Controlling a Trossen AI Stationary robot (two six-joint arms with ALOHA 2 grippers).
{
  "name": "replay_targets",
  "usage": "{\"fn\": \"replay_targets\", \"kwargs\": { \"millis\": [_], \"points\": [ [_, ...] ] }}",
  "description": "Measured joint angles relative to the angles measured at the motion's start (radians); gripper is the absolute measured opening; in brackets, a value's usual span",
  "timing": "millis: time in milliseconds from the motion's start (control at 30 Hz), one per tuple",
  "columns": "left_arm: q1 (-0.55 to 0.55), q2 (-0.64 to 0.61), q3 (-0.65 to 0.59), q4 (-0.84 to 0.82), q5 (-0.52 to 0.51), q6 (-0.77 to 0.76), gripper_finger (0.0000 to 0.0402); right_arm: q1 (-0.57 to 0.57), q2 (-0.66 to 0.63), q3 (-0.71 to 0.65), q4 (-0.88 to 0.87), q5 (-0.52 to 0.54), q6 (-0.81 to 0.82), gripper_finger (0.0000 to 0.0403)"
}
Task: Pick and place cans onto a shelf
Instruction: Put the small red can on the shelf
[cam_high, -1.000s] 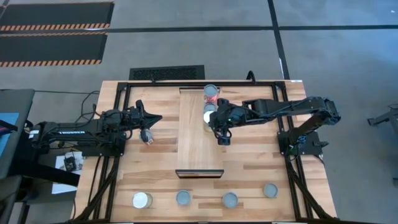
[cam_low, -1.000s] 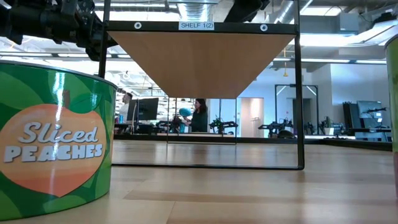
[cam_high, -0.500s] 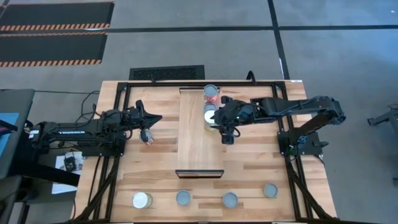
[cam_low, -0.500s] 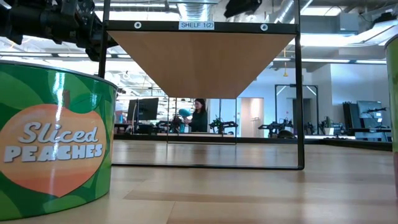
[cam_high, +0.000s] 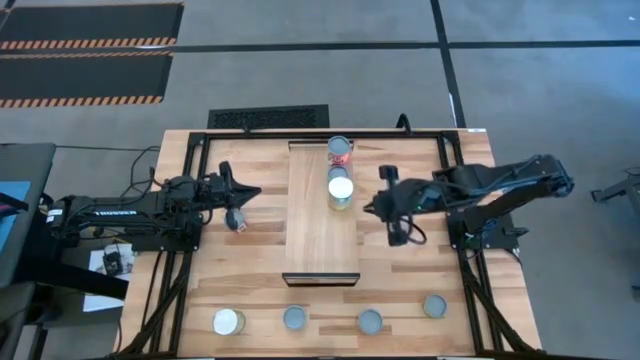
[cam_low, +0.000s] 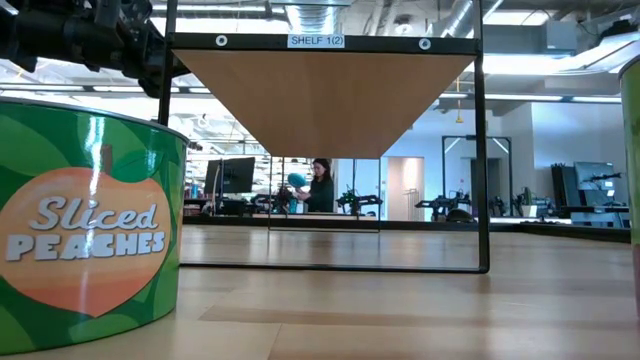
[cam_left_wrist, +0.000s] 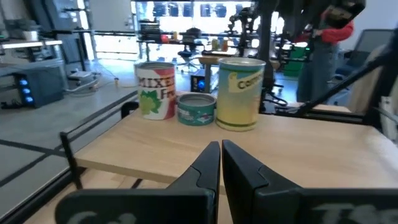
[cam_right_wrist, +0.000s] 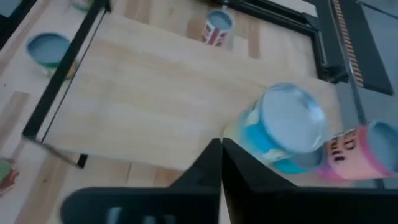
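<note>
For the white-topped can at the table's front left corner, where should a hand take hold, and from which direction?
Grip the white-topped can across its round side wall, coming straight down from above. It stands upright, top up, with bare tabletop around it and its neighbour well apart, so the fingers should fit either side.

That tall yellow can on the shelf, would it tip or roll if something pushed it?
The yellow can stands upright on its flat end on the shelf, so it probably slides rather than rolls. It is the tallest of the three there, so a push near its top seems likelier to tip it. Once on its side, its round wall would likely let it roll.
</note>
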Motion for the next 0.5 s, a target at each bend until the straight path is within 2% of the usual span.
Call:
{"fn": "replay_targets", "kwargs": {
  "millis": [67,233,333,500],
  "points": [
    [0.0,0.0,0.0,0.0,0.023,0.0,0.0006,0.01,-0.044,-0.088,0.064,0.0,0.0,0.0009],
    [0.0,0.002,0.0,-0.002,0.04,0.013,0.0006,0.01,-0.161,-0.361,0.344,-0.034,-0.001,0.0021],
    [0.0,0.008,0.0,-0.008,0.04,0.023,0.0006,0.003,-0.222,-0.511,0.514,-0.048,-0.011,0.0014],
    [-0.008,0.03,0.001,-0.005,0.059,0.04,0.0006,-0.013,-0.312,-0.706,0.751,-0.05,-0.017,0.0007]
  ]
}}
